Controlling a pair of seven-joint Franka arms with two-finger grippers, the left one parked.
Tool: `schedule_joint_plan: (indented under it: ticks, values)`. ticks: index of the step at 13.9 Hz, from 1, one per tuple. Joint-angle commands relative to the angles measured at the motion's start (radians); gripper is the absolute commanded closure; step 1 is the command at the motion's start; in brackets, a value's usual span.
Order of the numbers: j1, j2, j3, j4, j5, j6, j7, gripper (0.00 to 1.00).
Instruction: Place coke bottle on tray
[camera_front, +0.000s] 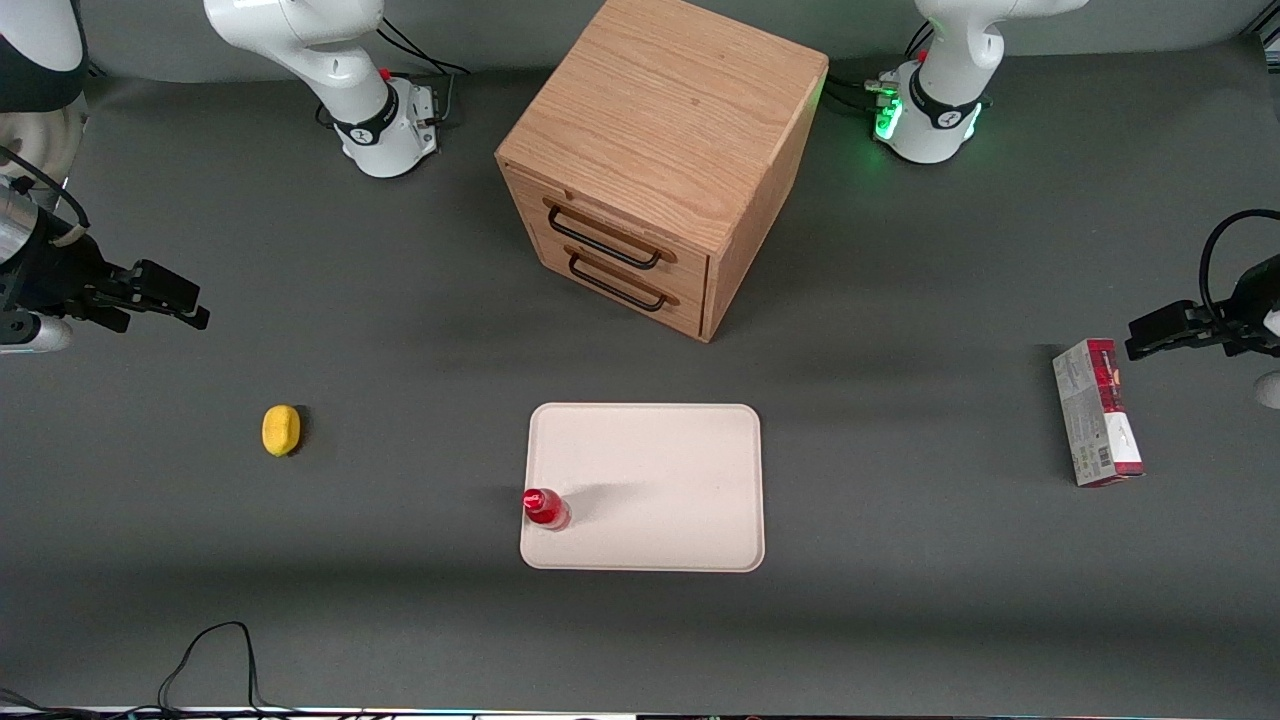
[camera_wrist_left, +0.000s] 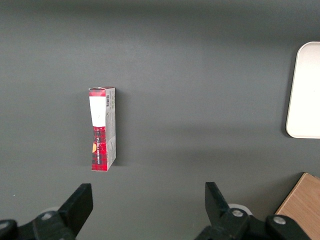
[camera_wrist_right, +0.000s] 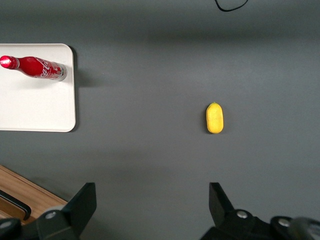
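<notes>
The coke bottle (camera_front: 546, 508), slim and red with a red cap, stands upright on the cream-white tray (camera_front: 660, 480), at the tray's corner nearest the front camera on the working arm's side. In the right wrist view the bottle (camera_wrist_right: 36, 67) shows white lettering and a silvery base and stands by the tray's rim (camera_wrist_right: 71, 90). My right gripper (camera_front: 185, 305) is open and empty, raised high above the table toward the working arm's end, well apart from the bottle. Its fingers (camera_wrist_right: 82, 200) spread wide over bare grey table.
A yellow lemon (camera_front: 281, 430) lies on the table between my gripper and the tray. A wooden drawer cabinet (camera_front: 660, 160) stands farther from the front camera than the tray. A red-and-white carton (camera_front: 1097, 412) lies toward the parked arm's end.
</notes>
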Motion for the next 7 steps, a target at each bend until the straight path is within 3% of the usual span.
schedule_joint_plan:
  ticks: [1,7]
  values:
    - [-0.015,-0.008,0.018,-0.015,-0.032,0.015,-0.03,0.0]
    - [-0.006,-0.003,0.01,-0.015,-0.061,0.0,-0.013,0.0]
